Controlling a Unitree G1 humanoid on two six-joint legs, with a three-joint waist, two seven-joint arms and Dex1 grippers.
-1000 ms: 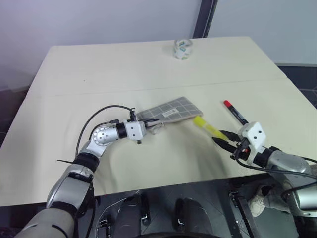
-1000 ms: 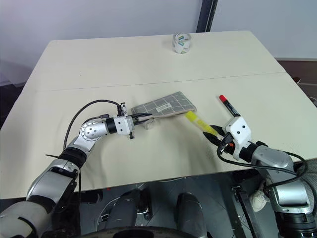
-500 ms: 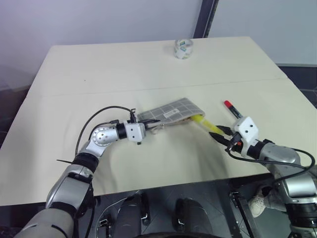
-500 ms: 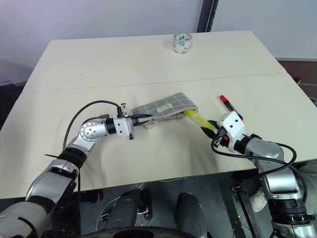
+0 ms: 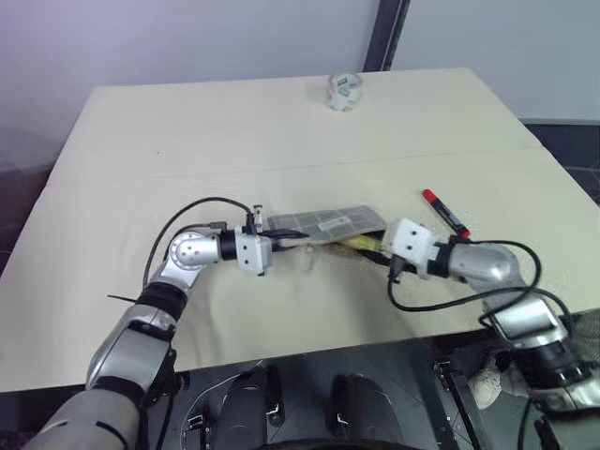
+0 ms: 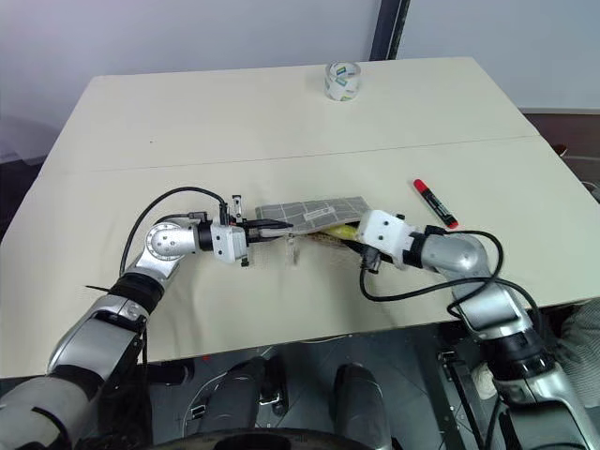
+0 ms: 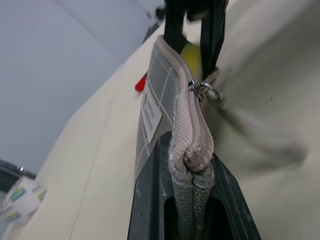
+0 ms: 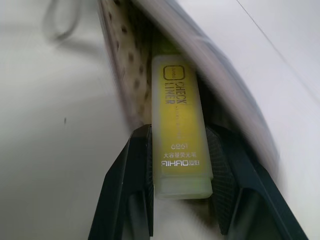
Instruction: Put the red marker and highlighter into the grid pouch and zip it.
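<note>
The grid pouch stands tipped on its long edge at mid-table, and my left gripper is shut on its near end. Its zipper pull hangs loose beside the open mouth. My right gripper is shut on the yellow highlighter, whose front end sits inside the pouch's mouth against the dotted lining. The red marker lies flat on the table to the right of the pouch, behind my right arm, untouched.
A roll of tape stands at the far edge of the cream table. A black cable loops over my left wrist. The table's front edge runs just below both arms.
My right gripper has swung left with the highlighter, from beside the marker to the pouch's mouth. The left gripper has kept hold of the pouch and turned it only a little.
</note>
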